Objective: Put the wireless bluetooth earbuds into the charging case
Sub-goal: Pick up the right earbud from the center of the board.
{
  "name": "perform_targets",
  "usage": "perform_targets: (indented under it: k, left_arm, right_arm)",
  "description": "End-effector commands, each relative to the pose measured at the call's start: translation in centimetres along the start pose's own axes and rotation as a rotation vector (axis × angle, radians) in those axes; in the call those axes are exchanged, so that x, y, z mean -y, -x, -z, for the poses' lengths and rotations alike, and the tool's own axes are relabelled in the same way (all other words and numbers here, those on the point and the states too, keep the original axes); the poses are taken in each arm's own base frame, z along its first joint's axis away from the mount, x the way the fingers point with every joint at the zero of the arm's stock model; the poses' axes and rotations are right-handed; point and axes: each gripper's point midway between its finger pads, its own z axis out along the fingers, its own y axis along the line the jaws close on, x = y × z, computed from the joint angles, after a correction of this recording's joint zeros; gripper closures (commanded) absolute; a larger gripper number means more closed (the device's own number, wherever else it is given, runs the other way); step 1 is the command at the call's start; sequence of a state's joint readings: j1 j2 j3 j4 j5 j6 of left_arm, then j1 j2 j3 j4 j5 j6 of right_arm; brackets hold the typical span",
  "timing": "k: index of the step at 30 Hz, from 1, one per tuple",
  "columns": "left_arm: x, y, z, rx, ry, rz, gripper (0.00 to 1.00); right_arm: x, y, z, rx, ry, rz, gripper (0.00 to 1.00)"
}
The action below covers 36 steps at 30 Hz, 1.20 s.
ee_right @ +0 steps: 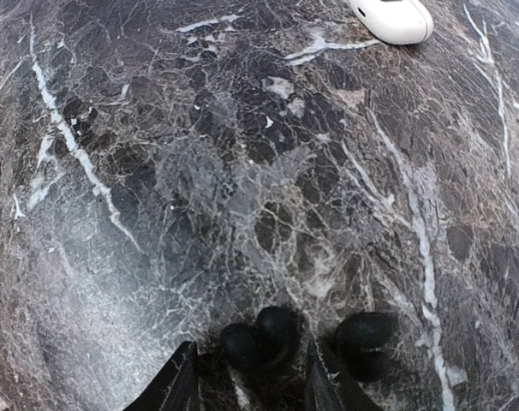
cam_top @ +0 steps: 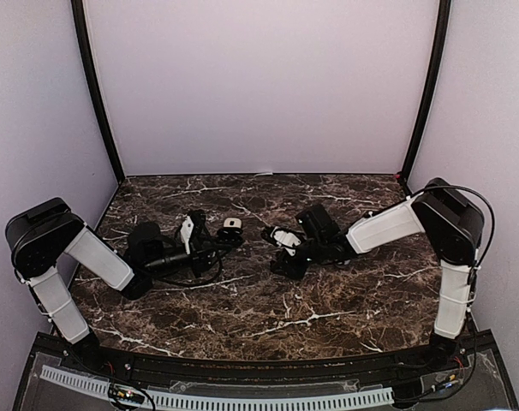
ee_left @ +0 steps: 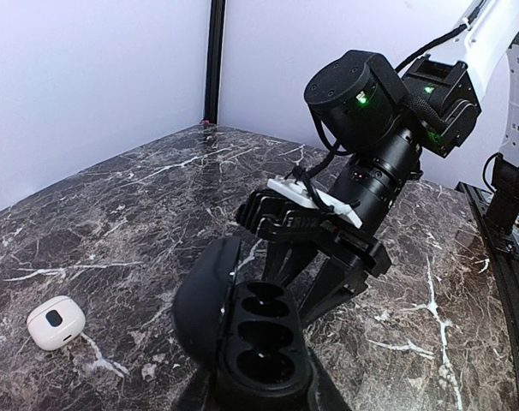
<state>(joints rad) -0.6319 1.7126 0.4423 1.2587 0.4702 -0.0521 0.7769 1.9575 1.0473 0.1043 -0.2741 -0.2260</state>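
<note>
Lab booth: blank walls (cam_top: 259, 86), marble table (cam_top: 328, 300)

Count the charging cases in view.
2. A white case, closed, lies on the table; a black case, lid open, sits in the left gripper. More may be hidden.

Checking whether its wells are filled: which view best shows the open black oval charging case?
The left wrist view: the open black oval charging case sits close up, lid tipped back, and its wells look empty. The top external view leaves it a small dark shape that is hard to pick out. The right wrist view misses it.
</note>
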Motion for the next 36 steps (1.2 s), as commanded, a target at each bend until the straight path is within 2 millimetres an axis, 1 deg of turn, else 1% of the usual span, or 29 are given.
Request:
perform_targets:
  k: [1, 8, 16, 21, 24, 30, 33, 36]
  left_arm:
    - [0.3, 1.4, 0.4, 0.039, -0.006, -0.034, 0.94]
    - [0.3, 1.4, 0.5, 0.036, -0.004, -0.036, 0.94]
    - [0.4, 1.1, 0.2, 0.016, -0.017, -0.063, 0.95]
    - [0.6, 1.0, 0.3, 0.014, -0.033, -0.088, 0.95]
    - [1.0, 0.8, 0.2, 0.011, -0.056, -0.105, 0.98]
    - [1.5, 0.4, 0.1, 0.003, -0.090, -0.128, 0.98]
    - [2.3, 0.5, 0.1, 0.012, -0.136, -0.135, 0.98]
    - [3.6, 0.8, 0.4, 0.042, -0.189, -0.169, 0.98]
  right_arm:
    - [-0.1, 0.3, -0.9, -0.007, 0.011, 0.021, 0.60]
    - [-0.3, 0.5, -1.2, -0.019, 0.005, 0.047, 0.66]
    - [-0.5, 1.4, 0.1, 0.019, -0.003, 0.052, 0.72]
    - [-0.8, 2.2, 1.3, 0.046, -0.001, 0.051, 0.75]
    - [-1.0, 2.4, 2.1, 0.061, -0.005, 0.046, 0.76]
    - [-1.6, 2.8, 4.0, 0.100, -0.005, 0.034, 0.77]
    - [-2.0, 3.1, 5.1, 0.119, -0.005, 0.033, 0.77]
    - [-2.9, 3.6, 6.6, 0.150, -0.005, 0.046, 0.77]
